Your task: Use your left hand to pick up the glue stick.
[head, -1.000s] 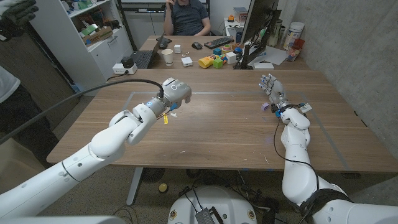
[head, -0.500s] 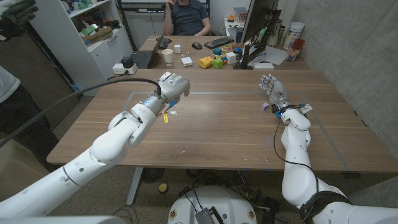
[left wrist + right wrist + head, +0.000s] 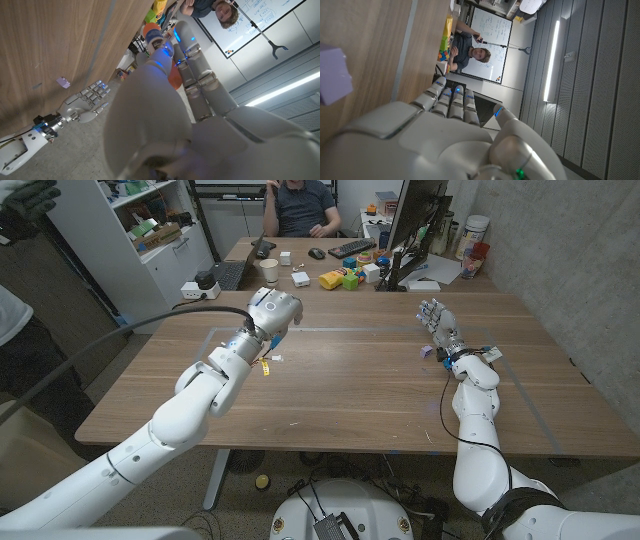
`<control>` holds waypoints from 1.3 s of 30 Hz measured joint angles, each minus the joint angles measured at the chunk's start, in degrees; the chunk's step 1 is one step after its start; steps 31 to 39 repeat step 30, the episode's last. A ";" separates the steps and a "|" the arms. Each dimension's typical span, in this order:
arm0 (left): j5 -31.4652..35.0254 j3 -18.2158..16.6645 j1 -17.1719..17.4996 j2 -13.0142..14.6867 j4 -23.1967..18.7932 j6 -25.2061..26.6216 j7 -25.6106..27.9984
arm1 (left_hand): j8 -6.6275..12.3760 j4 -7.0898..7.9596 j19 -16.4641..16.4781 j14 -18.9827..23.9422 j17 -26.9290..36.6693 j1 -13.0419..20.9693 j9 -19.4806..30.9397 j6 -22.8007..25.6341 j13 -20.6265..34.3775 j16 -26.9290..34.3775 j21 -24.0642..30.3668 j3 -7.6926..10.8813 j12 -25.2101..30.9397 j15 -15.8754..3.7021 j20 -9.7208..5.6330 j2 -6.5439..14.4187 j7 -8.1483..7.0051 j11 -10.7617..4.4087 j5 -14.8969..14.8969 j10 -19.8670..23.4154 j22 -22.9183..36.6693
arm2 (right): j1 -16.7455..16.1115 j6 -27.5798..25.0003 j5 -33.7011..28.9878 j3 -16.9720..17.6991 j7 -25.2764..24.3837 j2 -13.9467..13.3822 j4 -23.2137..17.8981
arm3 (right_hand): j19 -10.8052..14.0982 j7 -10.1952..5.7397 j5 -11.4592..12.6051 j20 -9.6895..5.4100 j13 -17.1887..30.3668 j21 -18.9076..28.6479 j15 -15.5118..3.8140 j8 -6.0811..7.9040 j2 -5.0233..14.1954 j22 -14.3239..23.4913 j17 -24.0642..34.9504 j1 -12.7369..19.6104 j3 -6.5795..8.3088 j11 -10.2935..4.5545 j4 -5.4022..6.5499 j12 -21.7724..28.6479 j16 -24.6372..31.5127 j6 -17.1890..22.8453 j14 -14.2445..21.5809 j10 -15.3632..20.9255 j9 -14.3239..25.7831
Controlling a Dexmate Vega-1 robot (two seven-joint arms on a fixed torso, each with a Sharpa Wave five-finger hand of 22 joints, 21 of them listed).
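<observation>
**Left hand raised with glue stick in grasp; right hand idle**

An office room surrounds a wooden tabletop; a second desk behind it carries a keyboard, coloured blocks and a paper cup, and a person sits beyond that desk. A monitor stands at the far right corner.

The left hand is over the far-left part of the tabletop, apparently lifted clear of the surface, though the head view alone does not settle the gap. In the left wrist view the fingers reach alongside a glue stick with a white body and an orange end. It appears pinned between thumb and fingers, the orange end projecting past the fingertips. Judgement: the hold is a side pinch on the barrel, which suits a small cylinder that would roll if pressed from above.

A small white item with a yellow tag shows just under the left wrist; what it is cannot be told.

The right hand stands at the far right, palm upright, fingers apart, holding nothing. A small lilac block lies on the tabletop just beside its wrist. Judgement: this hand is parked well apart so that it does not obstruct the left arm's reach.

Judgement on progress: the pick-up looks essentially achieved; the risk remaining is slip from a shallow pinch.
</observation>
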 measured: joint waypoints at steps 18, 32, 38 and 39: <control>1.89 -0.01 0.58 -1.18 0.03 2.01 2.45 | -0.59 0.23 -0.28 0.01 -0.27 -0.22 -0.01 0.20 0.06 -0.44 1.26 -0.71 -0.66 0.00 0.28 0.21 -0.02 0.08 0.00 0.12 -0.27 | 0.08 0.49 0.28 0.08 0.05 0.00 0.35 | 0.00 -0.01 0.00 0.00 0.00 0.00 0.00 0.00 0.20 0.00 0.00 -0.20 0.00 -0.10 0.00 0.00 0.00 0.01 0.00 0.10 0.00; 2.02 -0.03 1.19 -1.35 0.05 2.46 3.34 | -1.03 0.23 -0.49 0.02 -0.27 -0.03 -0.01 0.32 0.11 -0.89 2.13 -1.20 -1.02 0.01 0.49 0.38 -0.10 0.00 0.00 0.21 -0.54 | 0.21 0.69 0.38 0.11 0.22 0.01 0.79 | 0.00 -0.01 0.00 0.00 0.00 0.00 0.00 0.00 0.01 0.00 0.00 -0.47 0.00 0.13 0.00 0.00 0.00 0.01 0.00 0.33 0.00; 2.02 -0.03 1.19 -1.35 0.05 2.46 3.34 | -1.03 0.23 -0.49 0.02 -0.27 -0.03 -0.01 0.32 0.11 -0.89 2.13 -1.20 -1.02 0.01 0.49 0.38 -0.10 0.00 0.00 0.21 -0.54 | 0.21 0.69 0.38 0.11 0.22 0.01 0.79 | 0.00 -0.01 0.00 0.00 0.00 0.00 0.00 0.00 0.01 0.00 0.00 -0.47 0.00 0.13 0.00 0.00 0.00 0.01 0.00 0.33 0.00; 2.02 -0.03 1.19 -1.35 0.05 2.46 3.34 | -1.03 0.23 -0.49 0.02 -0.27 -0.03 -0.01 0.32 0.11 -0.89 2.13 -1.20 -1.02 0.01 0.49 0.38 -0.10 0.00 0.00 0.21 -0.54 | 0.21 0.69 0.38 0.11 0.22 0.01 0.79 | 0.00 -0.01 0.00 0.00 0.00 0.00 0.00 0.00 0.01 0.00 0.00 -0.47 0.00 0.13 0.00 0.00 0.00 0.01 0.00 0.33 0.00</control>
